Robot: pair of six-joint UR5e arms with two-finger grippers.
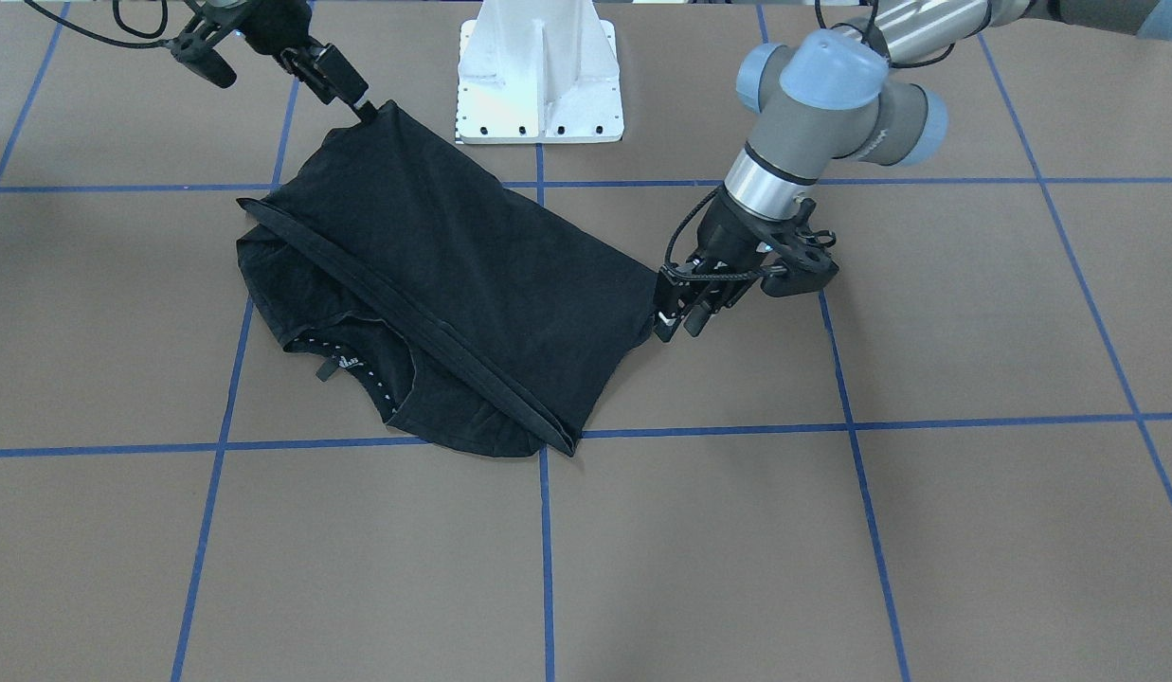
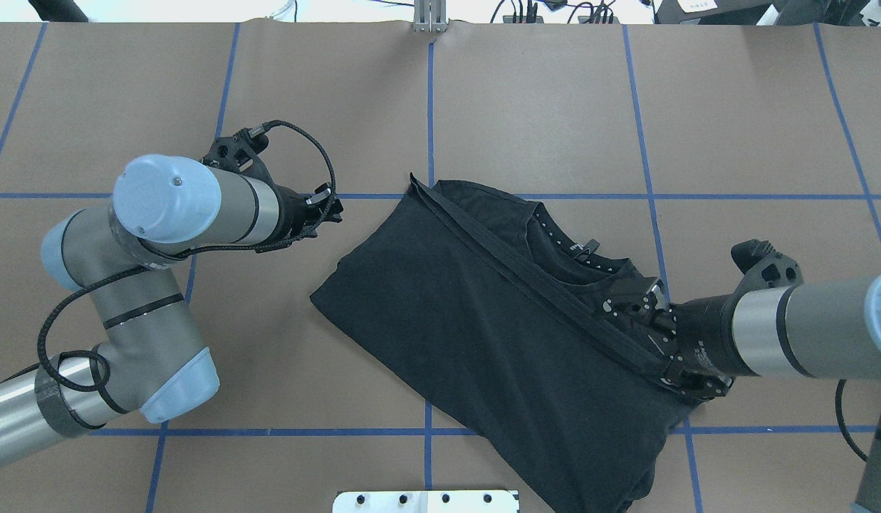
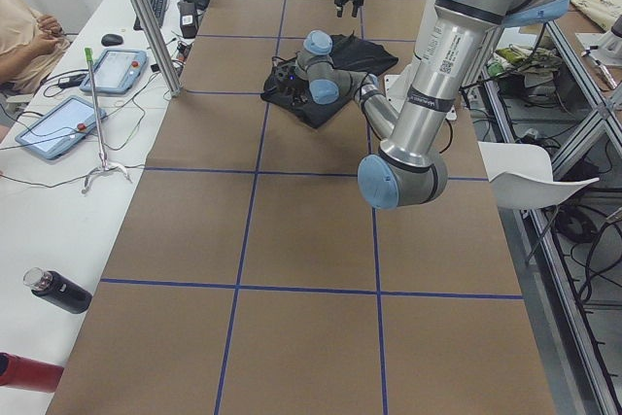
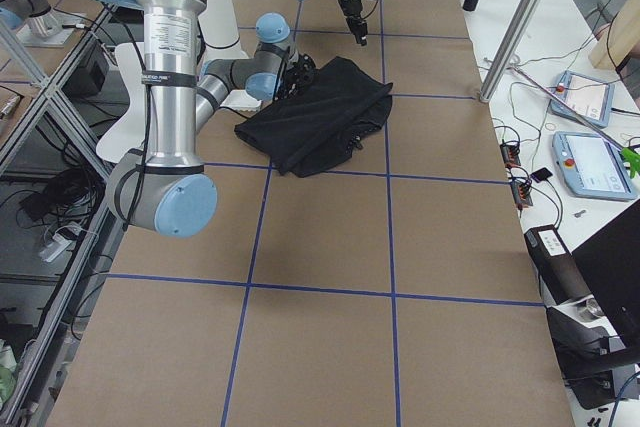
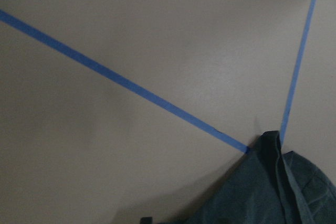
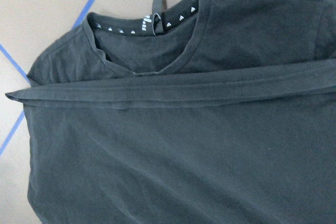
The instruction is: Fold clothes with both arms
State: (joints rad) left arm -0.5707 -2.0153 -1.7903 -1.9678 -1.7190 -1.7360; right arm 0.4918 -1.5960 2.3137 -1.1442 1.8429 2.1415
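Observation:
The black T-shirt lies partly folded on the brown table, plain side up, with a hem band running diagonally across it. Its collar and label show, but the print is hidden. My right gripper is open above the shirt's corner near the base; it also shows in the overhead view. My left gripper is open and empty just beside the shirt's opposite edge, and appears apart from the cloth in the overhead view. The left wrist view shows only a shirt corner.
The white pedestal base stands behind the shirt. Blue tape lines grid the table. In the left side view, a metal pole, tablets and a bottle stand on the operators' desk.

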